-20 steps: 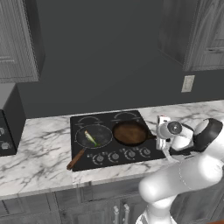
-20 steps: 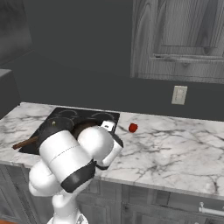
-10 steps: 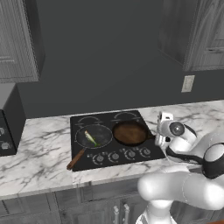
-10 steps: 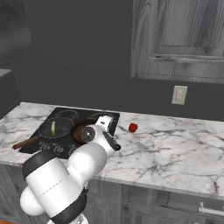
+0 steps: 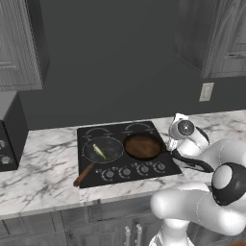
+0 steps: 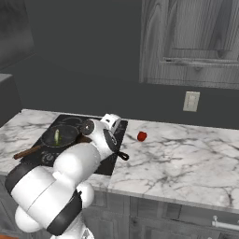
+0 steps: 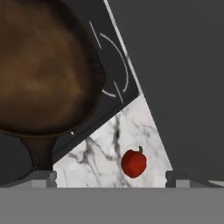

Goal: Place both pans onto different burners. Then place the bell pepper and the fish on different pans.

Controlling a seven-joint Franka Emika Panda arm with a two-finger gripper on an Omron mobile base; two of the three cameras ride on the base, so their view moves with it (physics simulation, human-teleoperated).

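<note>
Over the marble counter (image 6: 186, 158), we hold our gripper (image 7: 105, 181) with its jaws spread wide and nothing between them, just off the right edge of the cooktop (image 5: 91, 137). The bell pepper (image 7: 134, 162) lies on the counter slightly right of the midline between our fingers, close ahead of the tips. The brown pan (image 7: 41, 70) sits empty on a burner off to the left of the fingers, its handle reaching toward them. The black pan (image 5: 102, 150) beyond it already carries the fish (image 5: 100, 152). We judge the pepper pick comes next: centre the jaws over the small round fruit, descend straight, close gently at its widest girth so it does not roll away, and steer clear of the pan handle.
</note>
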